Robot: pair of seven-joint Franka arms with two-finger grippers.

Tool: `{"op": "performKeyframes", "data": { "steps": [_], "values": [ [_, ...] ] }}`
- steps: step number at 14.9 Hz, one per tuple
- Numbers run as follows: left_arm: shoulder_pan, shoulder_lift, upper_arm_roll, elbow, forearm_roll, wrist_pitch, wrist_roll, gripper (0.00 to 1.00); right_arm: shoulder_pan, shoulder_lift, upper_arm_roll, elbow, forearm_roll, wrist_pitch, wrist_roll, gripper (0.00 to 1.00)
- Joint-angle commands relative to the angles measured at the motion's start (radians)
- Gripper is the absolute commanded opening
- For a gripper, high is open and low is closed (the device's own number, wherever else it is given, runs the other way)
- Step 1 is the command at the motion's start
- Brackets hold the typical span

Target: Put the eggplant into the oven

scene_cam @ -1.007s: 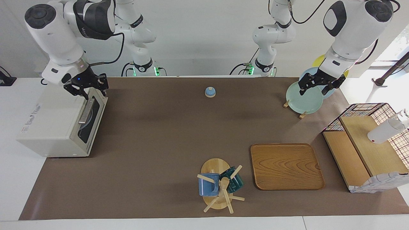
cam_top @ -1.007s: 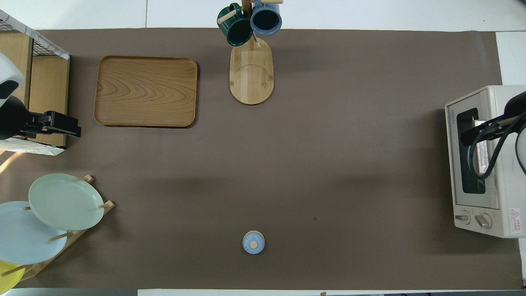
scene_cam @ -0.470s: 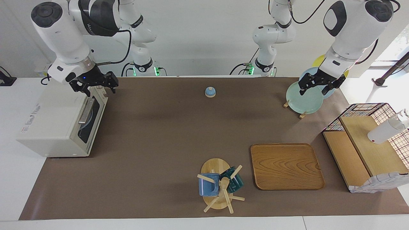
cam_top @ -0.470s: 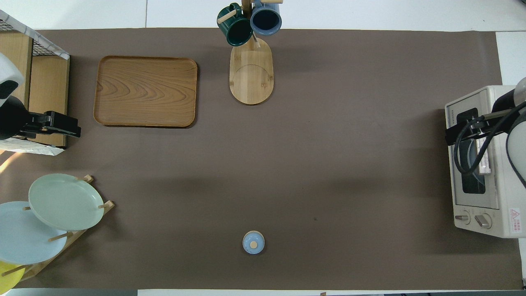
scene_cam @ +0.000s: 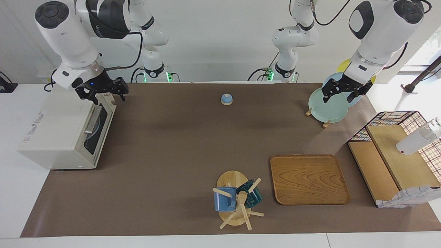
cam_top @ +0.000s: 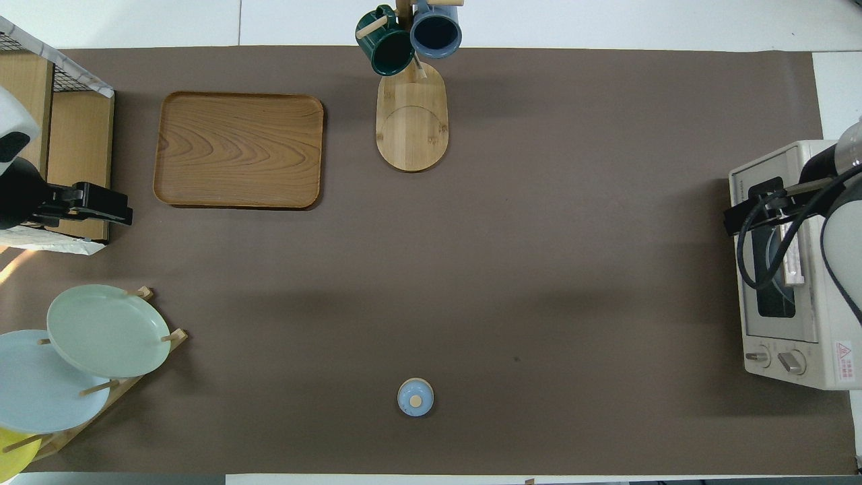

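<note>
cream oven (scene_cam: 58, 132) door shut. right gripper (scene_cam: 102, 92) open, empty, over its top corner. left gripper (scene_cam: 341, 90) open, empty, over wooden shelf edge.

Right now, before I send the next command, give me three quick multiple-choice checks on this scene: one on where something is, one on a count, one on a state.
1. Where is the right gripper?
A. over the wooden tray
B. over the top front edge of the oven
C. over the small blue bell

2. How many mugs hang on the mug rack?
A. one
B. two
C. four

3. What state is the oven door in?
A. closed
B. swung fully open
C. removed and lying on the table

Answers:
1. B: the facing view shows it above the oven, at the upper edge of the door, fingers apart and holding nothing.
2. B: a blue mug and a dark green mug hang on the mug rack.
3. A: the oven door sits flush with its bar handle against the front.
</note>
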Motion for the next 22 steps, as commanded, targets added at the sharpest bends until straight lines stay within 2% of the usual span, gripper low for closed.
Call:
{"op": "performKeyframes", "data": {
  "steps": [1,7,10,22],
  "values": [
    [0.011,-0.007,-0.008,0.001,0.018,-0.001,-0.008,1.00,0.008,-0.037,-0.012,-0.046,0.006,0.011,0.009,1.00],
    [0.011,-0.007,-0.006,0.002,0.018,-0.001,-0.008,1.00,0.006,-0.067,-0.017,-0.071,0.002,0.012,0.017,1.00],
    [0.011,-0.007,-0.008,0.001,0.018,-0.001,-0.008,1.00,0.017,-0.067,-0.043,-0.068,0.002,0.014,0.015,1.00],
    [0.011,-0.007,-0.008,0.001,0.018,-0.001,-0.008,1.00,0.018,-0.081,-0.048,-0.066,0.006,0.008,0.044,1.00]
  ]
}}
